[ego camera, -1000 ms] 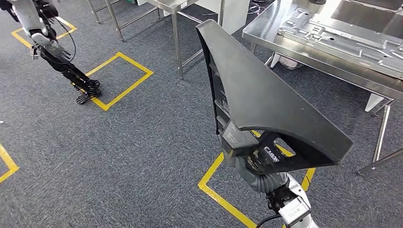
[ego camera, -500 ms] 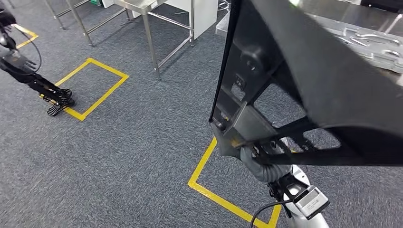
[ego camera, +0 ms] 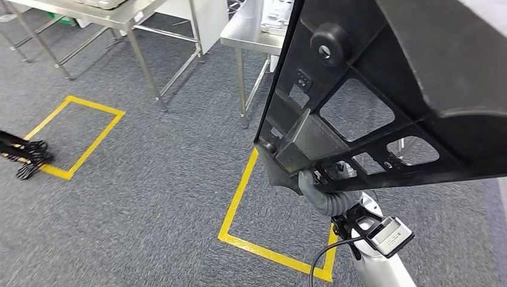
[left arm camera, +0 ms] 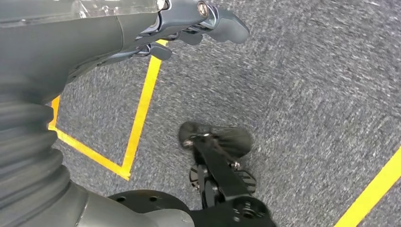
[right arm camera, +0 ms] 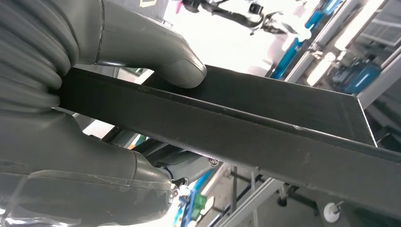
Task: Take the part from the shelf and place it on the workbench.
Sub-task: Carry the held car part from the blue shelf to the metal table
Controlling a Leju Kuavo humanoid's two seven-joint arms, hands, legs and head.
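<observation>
Swinging round toward the tables, the head view has shifted: the yellow floor squares have slid left, and the black plastic part (ego camera: 382,89) now looms larger and closer, its ribbed, cut-out underside turned to the camera where a second ago its smooth face showed. That is mostly the robot turning and the arm lifting, not the floor things moving.

Nearest, the right hand (ego camera: 320,194) grips the part's lower edge; in the right wrist view the thick thumb (right arm camera: 165,59) presses on one face of the flat bar while the rest of the hand (right arm camera: 85,184) closes under it. The part is held up in the air, tilted, not yet over any surface.

The left hand (left arm camera: 189,23) hangs beside the body over the grey carpet, fingers open and extended, holding nothing.

Farther off stand steel workbenches (ego camera: 254,33), one just behind the part's far edge.

Risks, as I judge them: the part is long and held at one end, so it could lever and slip in the hand; it also blocks much of the forward view, so its upper edge might strike the workbench rim or legs (ego camera: 242,89) during the approach.
</observation>
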